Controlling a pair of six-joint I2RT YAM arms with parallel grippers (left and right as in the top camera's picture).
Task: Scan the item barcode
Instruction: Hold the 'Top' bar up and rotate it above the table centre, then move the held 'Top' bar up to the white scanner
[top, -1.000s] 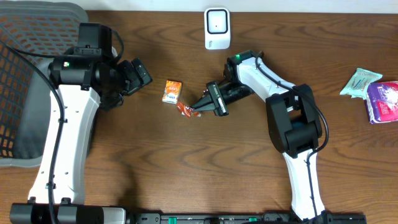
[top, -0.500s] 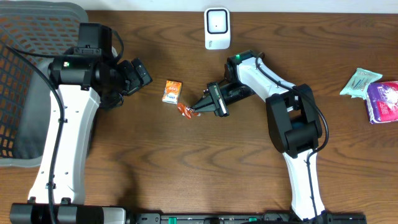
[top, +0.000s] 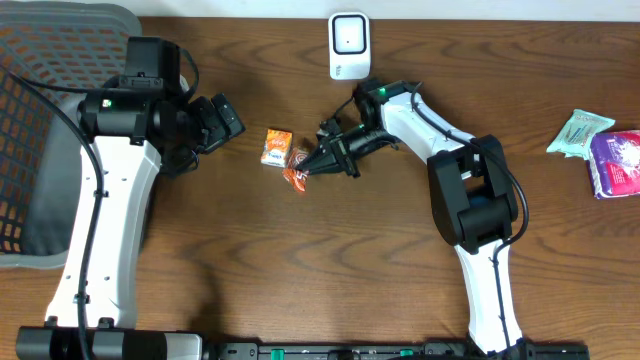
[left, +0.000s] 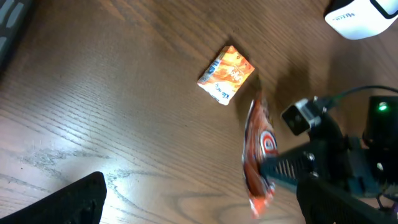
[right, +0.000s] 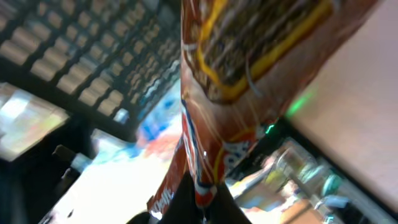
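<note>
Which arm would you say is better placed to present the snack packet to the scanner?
Right: the right gripper is shut on the orange packet, near the white scanner; the left gripper stands open and empty.

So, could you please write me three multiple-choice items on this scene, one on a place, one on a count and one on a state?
1. Where in the overhead view is the white scanner?
A. at the top edge, near the middle
B. at the bottom edge, between the arm bases
C. at the far left

2. How many packs lie at the right end of the overhead view?
A. one
B. two
C. four

3. What is the state of the right gripper?
A. open and empty
B. shut on the orange snack packet
C. out of view

Answers:
1 A, it stands at the top of the overhead view.
2 B, there are only a teal pack and a purple pack.
3 B, the left wrist view shows the packet pinched and lifted.
</note>
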